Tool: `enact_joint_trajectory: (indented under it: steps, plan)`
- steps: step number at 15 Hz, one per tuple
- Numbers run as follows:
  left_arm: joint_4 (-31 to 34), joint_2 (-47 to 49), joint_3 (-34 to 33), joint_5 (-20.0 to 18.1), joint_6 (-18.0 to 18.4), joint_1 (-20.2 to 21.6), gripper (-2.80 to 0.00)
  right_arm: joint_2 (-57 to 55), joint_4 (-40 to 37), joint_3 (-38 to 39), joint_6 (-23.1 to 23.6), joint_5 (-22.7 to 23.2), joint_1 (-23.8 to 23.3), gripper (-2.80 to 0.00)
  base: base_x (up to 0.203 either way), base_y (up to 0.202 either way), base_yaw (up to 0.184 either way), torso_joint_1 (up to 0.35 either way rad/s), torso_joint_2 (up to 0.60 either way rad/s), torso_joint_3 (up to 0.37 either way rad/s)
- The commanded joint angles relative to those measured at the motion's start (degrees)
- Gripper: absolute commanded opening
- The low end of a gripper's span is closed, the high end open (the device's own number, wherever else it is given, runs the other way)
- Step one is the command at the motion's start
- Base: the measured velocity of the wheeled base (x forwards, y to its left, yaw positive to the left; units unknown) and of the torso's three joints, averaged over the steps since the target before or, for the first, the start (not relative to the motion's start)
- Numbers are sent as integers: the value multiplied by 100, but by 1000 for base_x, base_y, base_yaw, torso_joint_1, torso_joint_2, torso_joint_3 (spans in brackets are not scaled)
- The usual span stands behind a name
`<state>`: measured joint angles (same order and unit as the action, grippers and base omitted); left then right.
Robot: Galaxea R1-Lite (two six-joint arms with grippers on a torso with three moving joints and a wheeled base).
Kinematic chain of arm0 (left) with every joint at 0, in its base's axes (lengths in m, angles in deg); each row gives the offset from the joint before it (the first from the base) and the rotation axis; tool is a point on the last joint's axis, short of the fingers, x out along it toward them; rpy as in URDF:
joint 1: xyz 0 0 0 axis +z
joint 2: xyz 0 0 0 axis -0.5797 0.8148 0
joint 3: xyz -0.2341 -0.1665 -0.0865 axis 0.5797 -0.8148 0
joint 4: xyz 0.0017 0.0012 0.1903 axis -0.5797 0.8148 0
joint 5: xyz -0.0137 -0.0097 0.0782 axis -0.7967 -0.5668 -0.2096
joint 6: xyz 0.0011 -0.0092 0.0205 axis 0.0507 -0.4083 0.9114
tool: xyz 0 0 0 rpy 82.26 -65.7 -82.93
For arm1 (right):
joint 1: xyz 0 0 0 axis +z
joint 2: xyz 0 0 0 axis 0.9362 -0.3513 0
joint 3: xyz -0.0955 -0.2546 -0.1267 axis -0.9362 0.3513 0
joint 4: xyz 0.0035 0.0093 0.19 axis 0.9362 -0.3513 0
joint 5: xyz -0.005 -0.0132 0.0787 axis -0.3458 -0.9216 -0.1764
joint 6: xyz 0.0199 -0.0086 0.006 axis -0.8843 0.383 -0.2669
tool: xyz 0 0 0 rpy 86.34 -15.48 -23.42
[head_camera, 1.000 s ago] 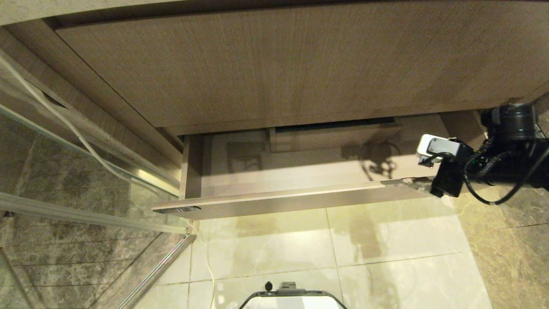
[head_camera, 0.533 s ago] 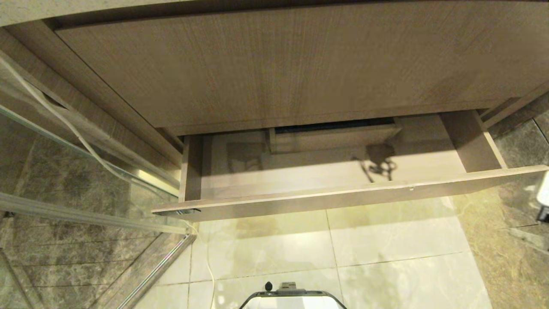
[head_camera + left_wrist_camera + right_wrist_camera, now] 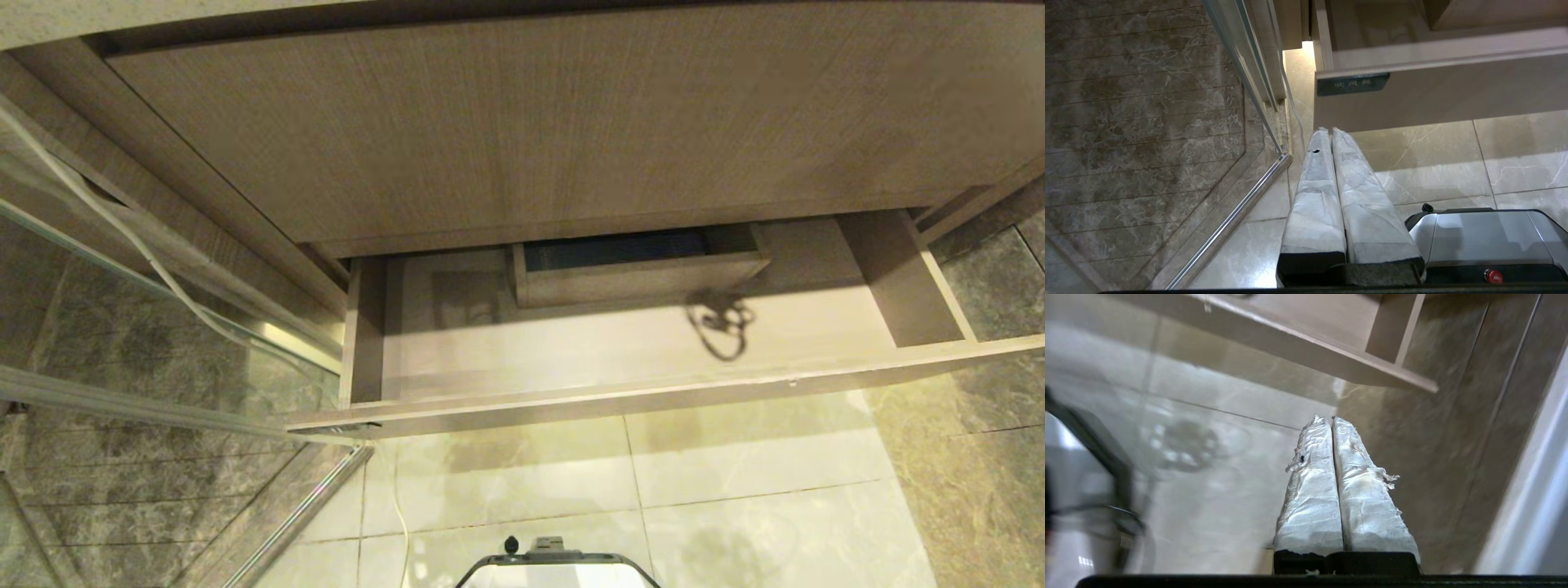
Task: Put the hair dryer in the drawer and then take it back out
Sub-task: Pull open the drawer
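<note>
Now your right gripper (image 3: 1331, 424) is pressed fully together on nothing, its two wrapped fingers (image 3: 1310, 490) flush against each other and hanging over the pale floor tiles (image 3: 1216, 396), off the drawer's right front corner. A second ago it stood spread wide at the right end of the drawer front; it has since let go, swung clear out of the head view and snapped together. Meanwhile the drawer (image 3: 653, 396) has slid further out: more of its pale bottom shows, and the boxed cut-out (image 3: 637, 278) at the back centre with its dark slatted inside is now open to sight.

Your left gripper (image 3: 1331, 134) sits parked low, fingers touching and empty, pointing at the drawer's left front end with its small dark label (image 3: 1353, 83), just above the robot's own base (image 3: 1482, 232).

So the drawer reads as open and ready (that is a judgement, not a given). Inside it you have only a dark loop of shadow lying right of centre, near the cut-out. The hair dryer itself appears in none of the three views, so where it sits cannot be told from here. Fetching it looks like your next job, and the gripper must open first.
</note>
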<state>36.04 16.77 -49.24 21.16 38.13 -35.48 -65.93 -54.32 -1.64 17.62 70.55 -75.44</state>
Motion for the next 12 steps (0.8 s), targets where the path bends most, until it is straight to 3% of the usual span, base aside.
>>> enact_joint_trajectory:
  steps: [1, 6, 12]
  plan:
    - [-1, -2, 0, -1, -3, -4, -280, 423, -73, 134, -440, 1, 3, -280, 0, 0, 0, 0, 0, 0]
    - [-1, -2, -7, -1, -3, -4, -280, 1400, 313, 937, -2238, -2, 381, -280, 0, 0, 0, 0, 0, 0]
    - [-1, -2, 0, -1, -3, -4, -280, 3512, 1280, 2985, -2731, -3, 1074, -280, 0, 0, 0, 0, 0, 0]
